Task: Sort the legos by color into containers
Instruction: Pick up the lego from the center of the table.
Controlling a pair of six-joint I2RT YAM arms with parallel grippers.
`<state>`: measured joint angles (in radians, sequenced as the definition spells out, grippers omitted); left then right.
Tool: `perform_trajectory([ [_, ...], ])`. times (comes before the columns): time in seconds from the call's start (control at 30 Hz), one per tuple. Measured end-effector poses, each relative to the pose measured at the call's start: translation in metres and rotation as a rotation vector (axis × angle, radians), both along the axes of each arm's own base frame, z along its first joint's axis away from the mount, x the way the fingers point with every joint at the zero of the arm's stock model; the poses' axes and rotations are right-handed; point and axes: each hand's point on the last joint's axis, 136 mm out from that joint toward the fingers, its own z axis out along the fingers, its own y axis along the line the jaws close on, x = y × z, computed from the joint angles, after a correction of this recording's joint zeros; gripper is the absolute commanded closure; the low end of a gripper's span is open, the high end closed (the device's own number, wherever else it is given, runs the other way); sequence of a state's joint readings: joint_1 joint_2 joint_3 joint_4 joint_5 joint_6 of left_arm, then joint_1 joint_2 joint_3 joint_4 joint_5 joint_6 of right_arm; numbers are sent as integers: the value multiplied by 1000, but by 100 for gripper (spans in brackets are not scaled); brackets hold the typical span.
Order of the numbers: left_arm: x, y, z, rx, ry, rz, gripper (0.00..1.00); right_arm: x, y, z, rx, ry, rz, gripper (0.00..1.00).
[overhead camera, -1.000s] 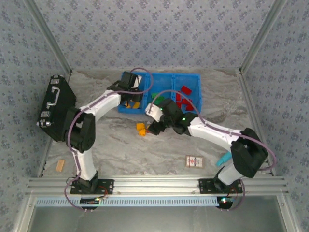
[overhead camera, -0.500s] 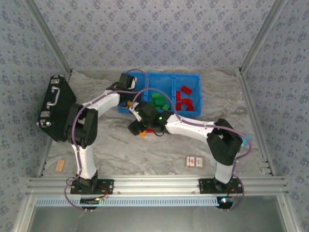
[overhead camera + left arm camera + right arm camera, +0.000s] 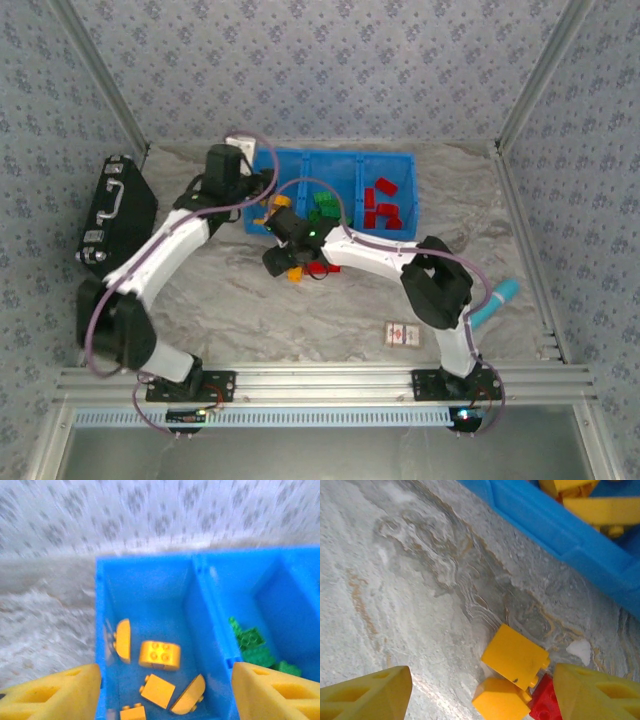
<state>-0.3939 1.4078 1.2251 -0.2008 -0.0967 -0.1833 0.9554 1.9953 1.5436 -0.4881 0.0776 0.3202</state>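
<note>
**Legos lying sorted in the bin, several more lying loose on the table**

Several orange-yellow bricks are lying in the left compartment of the blue bin, some flat and some tipped on edge. Green bricks are piling up in the middle compartment, and red bricks are sitting in the right compartment.

Just in front of the bin's near wall, several loose pieces are resting on the table. They are an orange-yellow brick, a second orange-yellow brick touching its near side, and red bricks, one pressing against both from the right.

The right gripper is hovering over this cluster. Its fingers are spreading wide on either side and grasping nothing.

The left gripper is hanging over the left edge of the left compartment. Its fingers are also parting wide, and it is carrying nothing.

The bin is sitting at the far side of the table. A black case is leaning at the far left edge. A red-and-white card box is lying near the right arm's base. A teal stick is lying just right of that arm.
</note>
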Motion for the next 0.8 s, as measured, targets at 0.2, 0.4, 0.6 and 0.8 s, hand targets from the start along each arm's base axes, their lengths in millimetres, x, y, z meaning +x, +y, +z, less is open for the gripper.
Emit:
perform_trajectory([
  [0.2, -46, 37, 75, -27, -215, 79, 28, 1, -6, -24, -39, 43, -55, 24],
  [0.4, -73, 63, 73, 37, -229, 132, 26, 9, -5, -35, -45, 53, -79, 24],
  [0.6, -94, 87, 66, 103, -208, 177, 26, 15, -4, -46, -59, 63, -88, 25],
  [0.8, -109, 106, 69, 113, -220, 221, 25, 20, -7, -58, -76, 72, -100, 31],
])
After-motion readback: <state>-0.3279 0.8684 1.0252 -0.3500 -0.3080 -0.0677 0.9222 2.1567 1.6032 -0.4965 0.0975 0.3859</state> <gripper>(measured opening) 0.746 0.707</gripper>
